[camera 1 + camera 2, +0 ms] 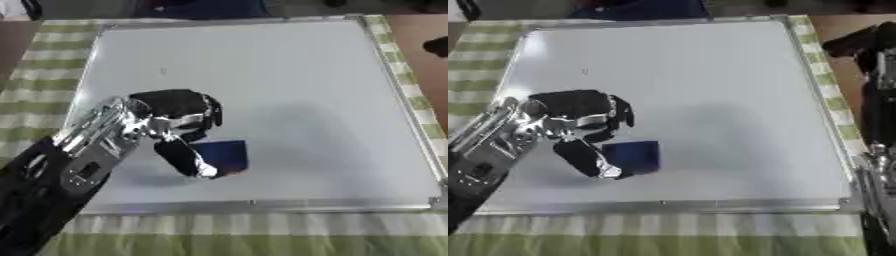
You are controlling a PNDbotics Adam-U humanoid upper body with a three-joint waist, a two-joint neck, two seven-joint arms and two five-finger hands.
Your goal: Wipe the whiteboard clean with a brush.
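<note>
— Closest to us in the left eye view is the robot's left arm, black with silver joints, coming up from the lower left corner. Its left hand (179, 125) sits over the whiteboard (289, 75), fingers curled above and thumb down beside the near left edge of one dark blue brush (224, 156), not yet gripping it.

— Where does the brush lie?

— Flat on the board, in the near left part, a little way in from the near frame. One board, one brush. A faint small mark (163, 71) shows near the far left; I can't read it as writing. No brand or label can be made out.

— And the right eye view?

— Same hand, seen shifted left. The green-and-white checked cloth (667, 235) lies under the board. Along the right edge the right arm stands, its right hand (855, 42) a dark shape beyond the frame; whether it is spread or closed I cannot tell.
</note>
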